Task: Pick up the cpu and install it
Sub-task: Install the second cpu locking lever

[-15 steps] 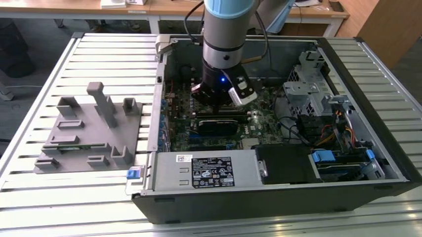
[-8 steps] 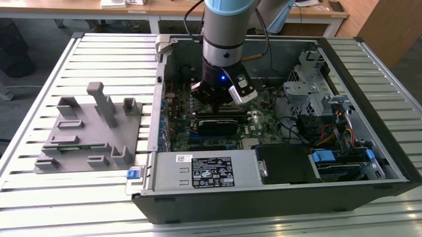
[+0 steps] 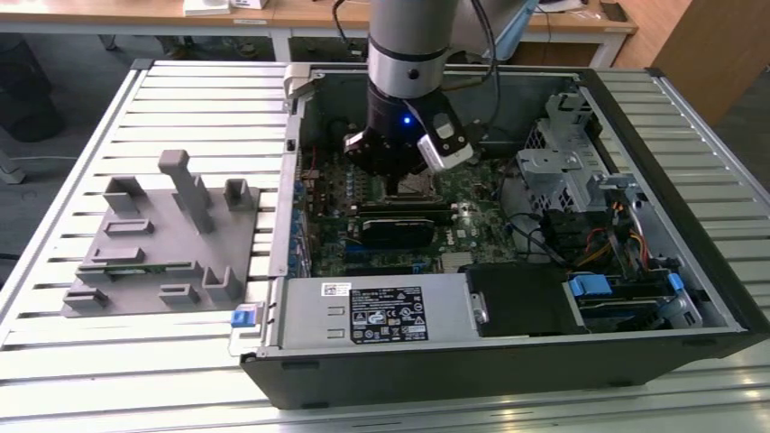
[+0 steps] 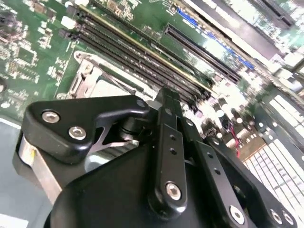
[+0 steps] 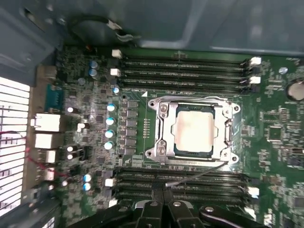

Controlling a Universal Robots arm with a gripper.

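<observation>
- While the cpu [image 5: 194, 133] is seen seated in the motherboard socket [image 5: 161, 154] in the first wrist view, nothing is held.
- Just above it, the hand [image 3: 403, 167] is hung with fingers [image 5: 164, 209] pressed together.

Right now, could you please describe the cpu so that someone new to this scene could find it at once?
Look inside the open computer case on the slatted table, at the green motherboard beneath the gripper. Between two banks of long black memory slots sits a metal socket frame. The cpu lies in it: a flat, pale, shiny square, unlike the dark parts around it.
</observation>
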